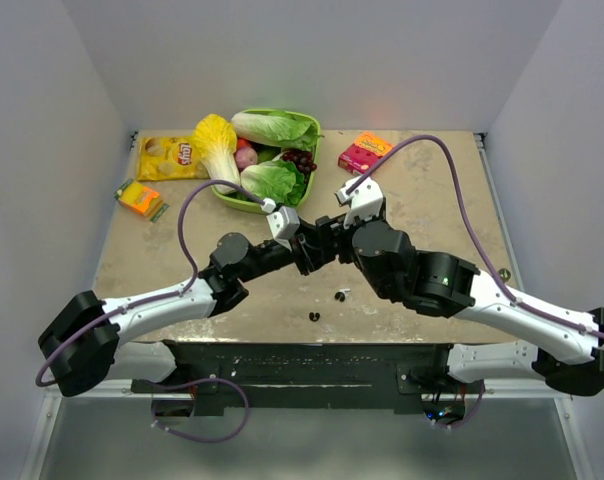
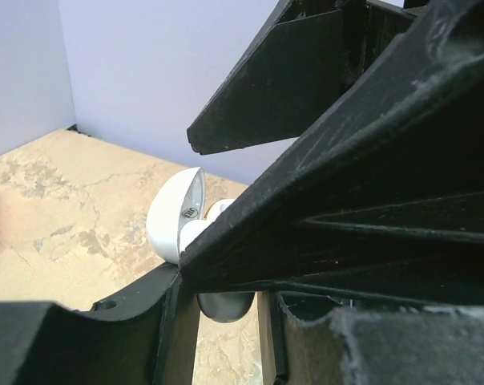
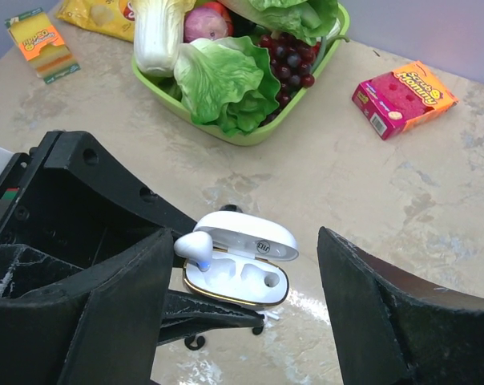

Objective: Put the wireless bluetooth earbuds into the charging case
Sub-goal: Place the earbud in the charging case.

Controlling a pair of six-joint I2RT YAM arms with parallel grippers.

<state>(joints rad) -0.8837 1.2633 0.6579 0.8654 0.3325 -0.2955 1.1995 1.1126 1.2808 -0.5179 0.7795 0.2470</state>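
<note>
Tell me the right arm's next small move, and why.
Probably nudge the white earbud down with a right gripper fingertip. It stands proud of its socket in the open charging case, which the left gripper holds. The right jaws stand open and empty, and the other socket is bare.

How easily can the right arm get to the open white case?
Probably easily, yes. The right gripper is open and hangs right above the charging case, with nothing between them. The case's lid is up, and the left gripper holds it from the side.
</note>
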